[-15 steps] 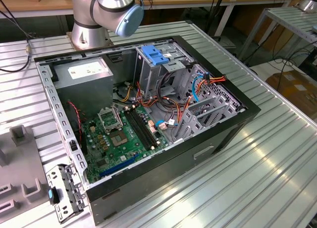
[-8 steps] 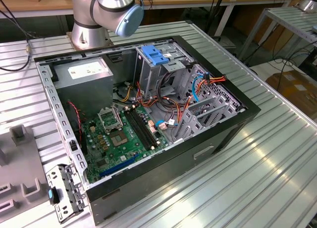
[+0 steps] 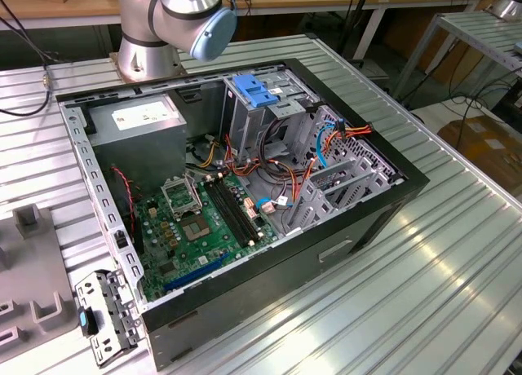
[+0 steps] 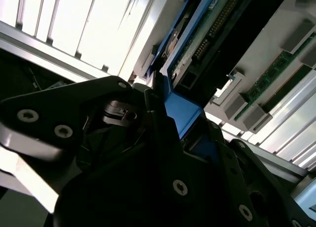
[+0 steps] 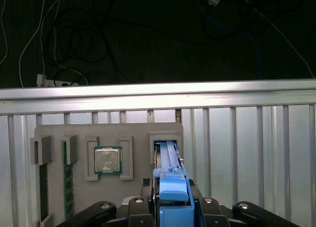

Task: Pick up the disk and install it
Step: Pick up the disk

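In the first wrist view the disk stands on edge, its blue plastic bracket turned toward the camera. Its far end reaches the slot of a grey holder tray. My gripper sits around the near end, with a black finger pressed against each side of the bracket. In the second wrist view the blue bracket runs between the dark fingers, and the disk's green circuit board shows beyond them. The open computer case lies on the table in the exterior view.
The holder tray also carries a processor chip and a memory stick. Inside the case are a drive cage with a blue handle, a grey power box and loose cables. The arm's base stands behind the case. A metal bracket lies at the front.
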Motion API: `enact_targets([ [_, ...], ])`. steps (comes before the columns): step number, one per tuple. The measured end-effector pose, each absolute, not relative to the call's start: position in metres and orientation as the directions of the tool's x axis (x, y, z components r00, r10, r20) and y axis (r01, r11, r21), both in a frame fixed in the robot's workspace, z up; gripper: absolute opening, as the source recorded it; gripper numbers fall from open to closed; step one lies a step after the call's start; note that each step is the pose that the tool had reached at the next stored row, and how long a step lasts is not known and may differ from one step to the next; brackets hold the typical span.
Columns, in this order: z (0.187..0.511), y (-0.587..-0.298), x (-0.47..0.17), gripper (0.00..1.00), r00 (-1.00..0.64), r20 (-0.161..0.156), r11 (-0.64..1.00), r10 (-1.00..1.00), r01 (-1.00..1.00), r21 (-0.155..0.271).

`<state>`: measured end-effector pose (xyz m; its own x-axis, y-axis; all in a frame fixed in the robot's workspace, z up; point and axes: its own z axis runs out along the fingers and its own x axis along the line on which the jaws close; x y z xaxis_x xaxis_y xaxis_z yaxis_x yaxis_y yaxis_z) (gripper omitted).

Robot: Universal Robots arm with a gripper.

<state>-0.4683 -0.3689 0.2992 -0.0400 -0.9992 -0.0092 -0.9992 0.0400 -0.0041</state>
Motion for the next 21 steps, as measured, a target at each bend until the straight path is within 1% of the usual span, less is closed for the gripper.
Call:
enact_targets([
  [21, 0.2957, -0.3689, -0.4687, 0.37, -0.035, -0.009, 0.035, -0.999, -0.999, -0.004],
])
